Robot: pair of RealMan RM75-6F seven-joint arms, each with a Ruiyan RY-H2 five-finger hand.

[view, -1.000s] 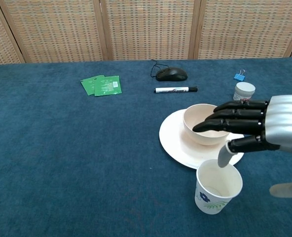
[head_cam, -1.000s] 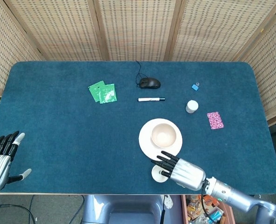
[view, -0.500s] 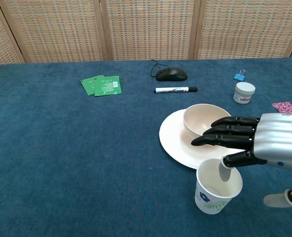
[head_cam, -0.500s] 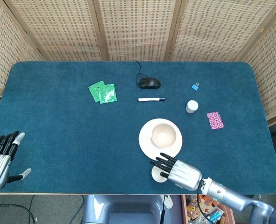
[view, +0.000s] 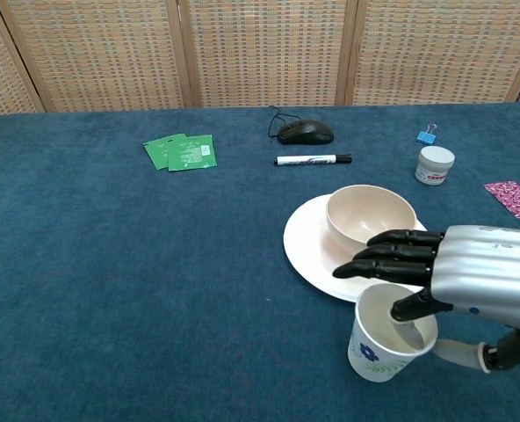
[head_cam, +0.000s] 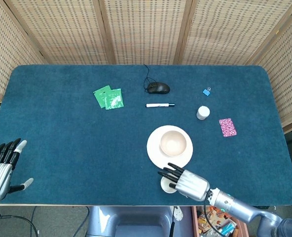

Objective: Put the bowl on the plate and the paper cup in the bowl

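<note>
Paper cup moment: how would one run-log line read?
bowl on plate | right hand over paper cup, index finger inside, grip unclear | left hand open, idle

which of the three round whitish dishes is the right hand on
The paper cup, nearest the table's front edge: the right hand is over its rim, while bowl and plate sit untouched.

Head view looks steeply down over everything; chest view faces forward, low and nearer, sharing the plate (head_cam: 156, 150).

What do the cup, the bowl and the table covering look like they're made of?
The cup looks like thin paper: matte white with a printed leaf motif and a rolled rim. The bowl seems smooth, cream plastic or ceramic; its faint sheen leaves that open. The table covering looks like blue felt or short-pile carpet, with a fuzzy, non-reflective texture.
</note>
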